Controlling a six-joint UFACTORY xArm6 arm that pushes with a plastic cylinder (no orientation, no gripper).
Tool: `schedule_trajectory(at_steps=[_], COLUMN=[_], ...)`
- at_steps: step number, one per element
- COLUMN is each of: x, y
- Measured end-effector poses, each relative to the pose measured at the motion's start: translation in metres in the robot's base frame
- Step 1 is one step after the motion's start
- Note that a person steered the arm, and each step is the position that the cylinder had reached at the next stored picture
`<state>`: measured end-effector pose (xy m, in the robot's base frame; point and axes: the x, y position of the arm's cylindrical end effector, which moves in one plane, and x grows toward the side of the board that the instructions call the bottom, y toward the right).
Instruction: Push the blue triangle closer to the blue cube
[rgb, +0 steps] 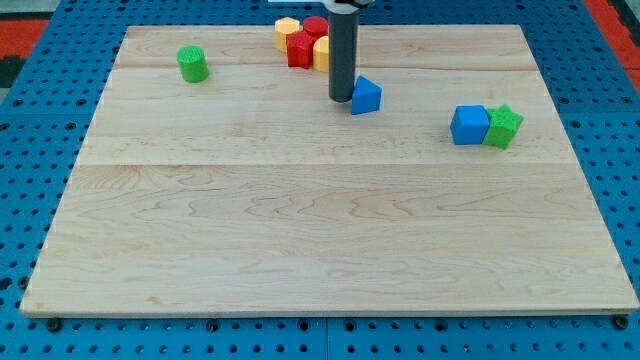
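The blue triangle lies on the wooden board a little above the middle, right of centre. My tip stands right against its left side. The blue cube sits further to the view's right and slightly lower, touching a green star-shaped block on its right.
A cluster of red and yellow blocks sits at the view's top, just behind the rod. A green cylinder stands at the upper left. A blue pegboard surrounds the board.
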<state>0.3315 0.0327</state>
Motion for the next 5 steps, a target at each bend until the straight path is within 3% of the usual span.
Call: schedule_trajectory(at_steps=[2,5], x=[-0.039,-0.009], y=[0.043,0.059])
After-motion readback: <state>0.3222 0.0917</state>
